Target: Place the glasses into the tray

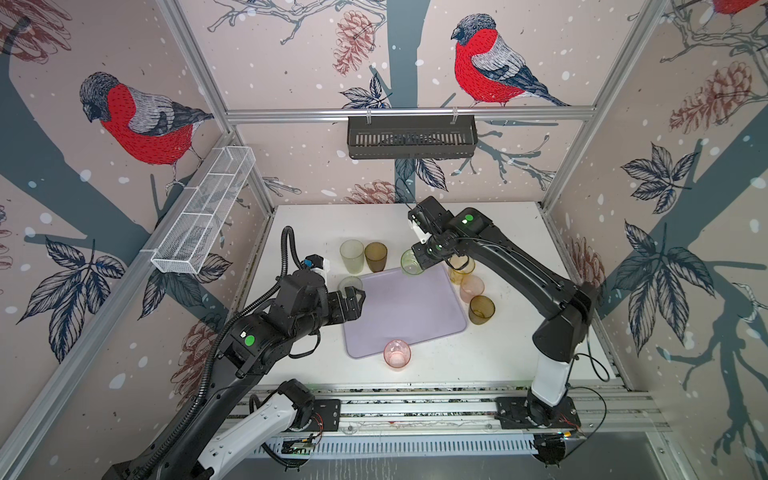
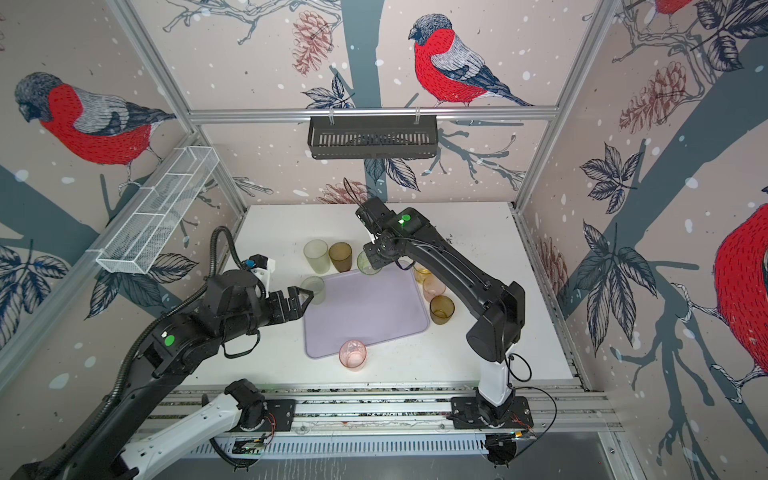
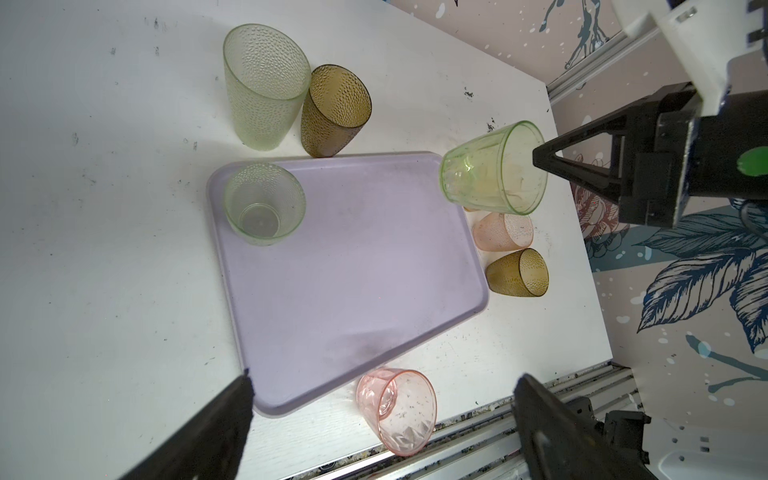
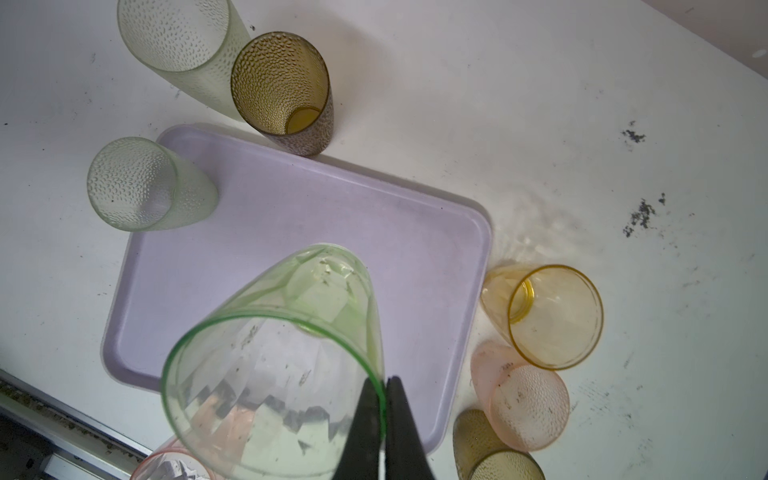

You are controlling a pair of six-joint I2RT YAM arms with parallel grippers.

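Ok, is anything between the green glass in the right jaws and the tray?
Nothing visible is. The green glass hangs tilted over the far right corner of the tray, which is bare there. The pale glass, the only one in it, stands at the far left corner, well apart.

Tray (image 3: 353,270): matt lavender plastic, smooth, faintly scuffed. Short pale green tumbler (image 3: 264,203): translucent, dimpled wall. Bright green tumbler (image 4: 274,365): clear, glossy, faceted. Pink tumbler (image 3: 397,411): glossy, faceted near the base, speckled inside, possibly dirt. Table (image 3: 104,249): matt white, flecked with dark marks. Frame rail (image 1: 407,114): bare metal, satin finish.
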